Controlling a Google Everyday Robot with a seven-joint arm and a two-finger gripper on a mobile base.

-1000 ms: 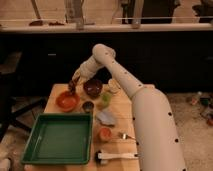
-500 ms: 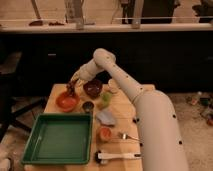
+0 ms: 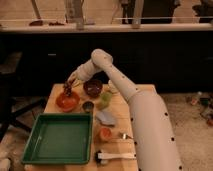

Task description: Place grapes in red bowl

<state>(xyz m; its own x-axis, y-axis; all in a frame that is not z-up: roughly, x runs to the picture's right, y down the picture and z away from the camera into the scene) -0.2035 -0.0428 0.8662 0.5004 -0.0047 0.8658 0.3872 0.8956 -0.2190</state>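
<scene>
Dim room with dark cabinets behind; a wooden bench point(image 3: 127, 112) stands in the foreground, its near edge cut off by the frame.

Camera view, items on the bench:
- Red bowl point(image 3: 67, 101): round, shallow, orange-red, plain; at the far left.
- Grapes point(image 3: 67, 89): small dark red-purple cluster, gripped in the hand and hanging just above the red bowl's far rim; whether they touch the bowl cannot be told.
- Hand point(image 3: 70, 83): closed on the grapes, pointing down and left over the red bowl; the fingers are hard to make out against the dark background.
- Arm point(image 3: 142, 120): white, smooth, thick; rises from the lower right, bends at a rounded elbow above the bench, then slopes down to the hand. It hides the bench's right side.
- Dark bowl point(image 3: 93, 88): maroon-brown, round, just right of the red bowl.
- Small cup point(image 3: 88, 106): dark, near the red bowl.
- Green vegetable point(image 3: 105, 99): blurred shape.
- Green tray point(image 3: 59, 138): rectangular, rimmed.
- Orange cup point(image 3: 104, 134): beside the tray.
- White brush-like tool point(image 3: 115, 156): at the front edge; details unclear.
</scene>
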